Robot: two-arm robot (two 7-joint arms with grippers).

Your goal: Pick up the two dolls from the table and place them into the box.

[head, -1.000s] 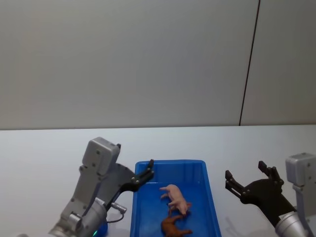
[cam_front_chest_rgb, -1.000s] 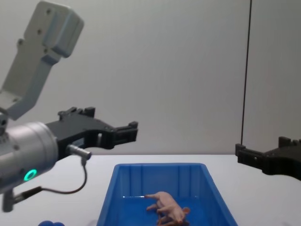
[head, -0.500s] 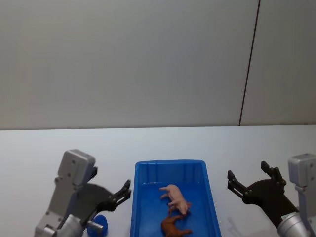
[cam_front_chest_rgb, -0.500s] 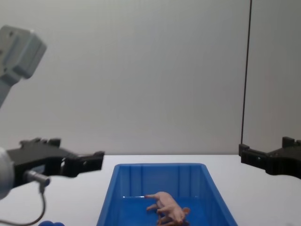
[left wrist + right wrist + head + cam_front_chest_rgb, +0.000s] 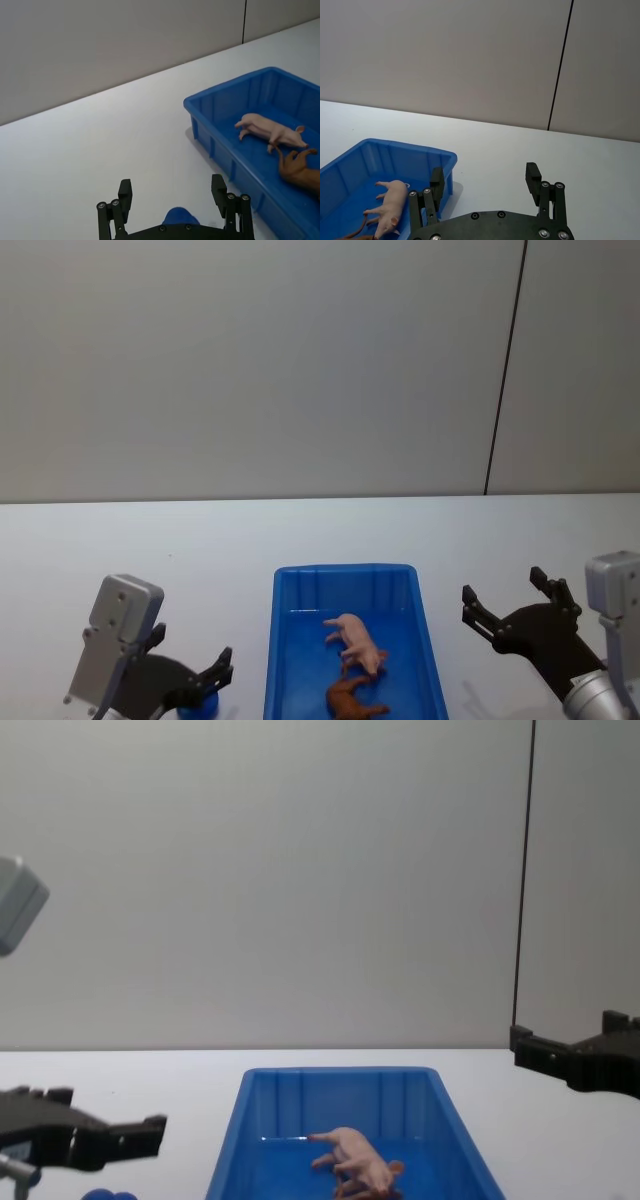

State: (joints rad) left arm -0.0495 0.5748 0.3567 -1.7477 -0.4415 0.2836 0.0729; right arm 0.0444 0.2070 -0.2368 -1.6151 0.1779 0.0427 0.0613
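Both dolls lie inside the blue box [image 5: 345, 571]: the pale pink pig [image 5: 352, 638] on its side mid-box, and the reddish-brown animal [image 5: 350, 700] just nearer me, touching it. My left gripper [image 5: 205, 680] hangs low over the white table [image 5: 150, 550] left of the box, open and empty. In the left wrist view its fingers [image 5: 122, 197] stand wide apart, with the pig [image 5: 265, 129] off to one side. My right gripper [image 5: 503, 590] hovers right of the box, open and holding nothing. The right wrist view shows the right gripper [image 5: 485, 180] beside the box [image 5: 405, 147].
A small blue round object [image 5: 200, 705] sits on the table under my left gripper, near the front edge. A grey wall with a dark vertical seam [image 5: 505, 370] runs behind the table. Bare white tabletop spreads on both sides of the box.
My left arm has drawn back from the box's left rim, moving down and to the left toward the front edge. The right gripper has barely shifted. The dolls have not moved.
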